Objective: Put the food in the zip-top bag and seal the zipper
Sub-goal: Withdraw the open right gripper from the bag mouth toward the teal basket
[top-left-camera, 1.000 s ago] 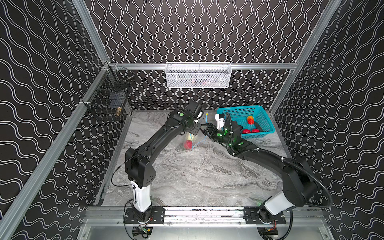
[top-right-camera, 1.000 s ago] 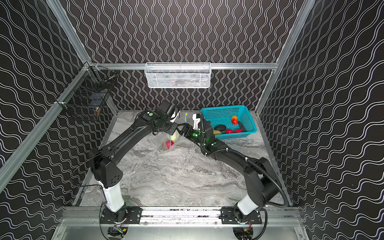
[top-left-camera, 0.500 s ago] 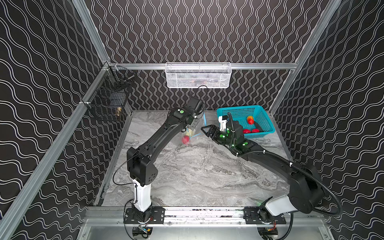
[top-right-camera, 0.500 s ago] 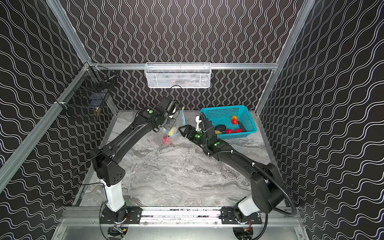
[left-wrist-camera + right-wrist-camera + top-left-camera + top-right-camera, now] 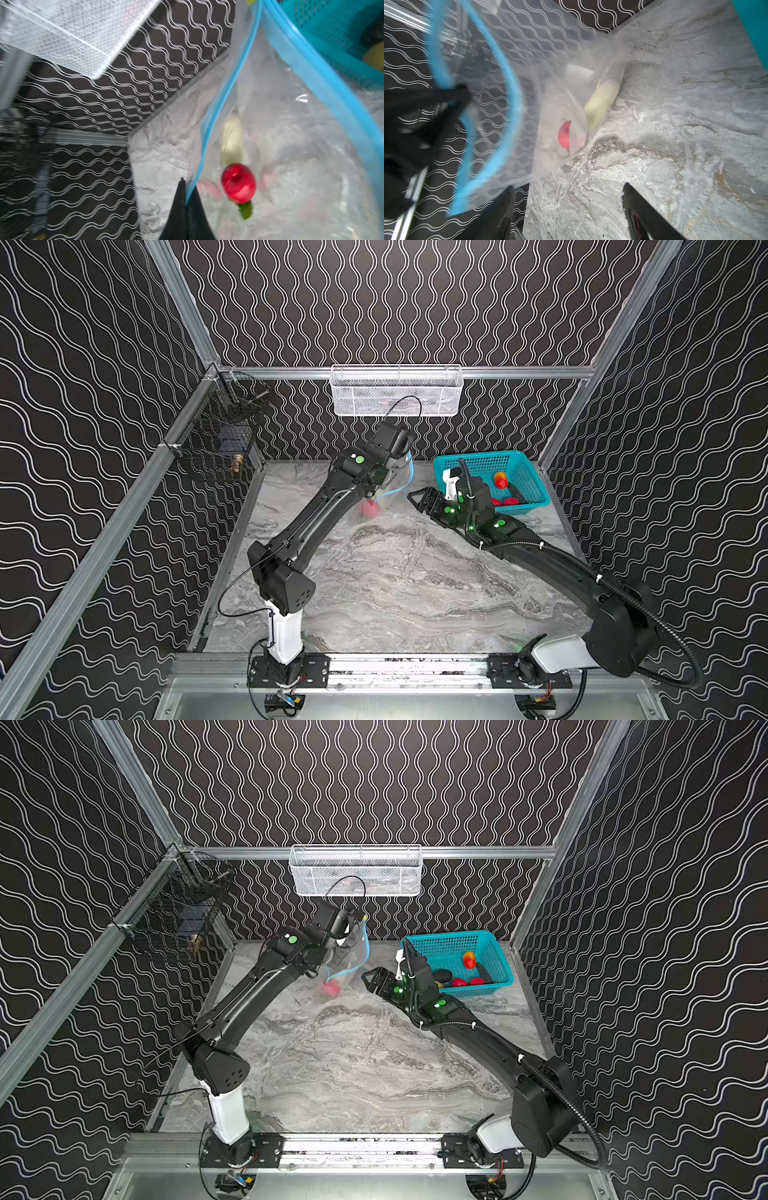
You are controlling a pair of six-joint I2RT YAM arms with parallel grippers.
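The left gripper [image 5: 185,197] pinches the blue zipper [image 5: 224,93] and holds the zip-top bag [image 5: 353,959] up, its open mouth facing the right gripper [image 5: 368,976]. That one has its jaws spread, empty, just beside the mouth. A red fruit [image 5: 238,182] and a white oblong one [image 5: 231,141] lie inside. The other food [image 5: 458,982] sits in the teal basket [image 5: 446,947], nearest the right arm.

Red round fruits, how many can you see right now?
3. One red fruit lies in the zip-top bag; two more sit side by side in the teal basket. The right arm may hide others.
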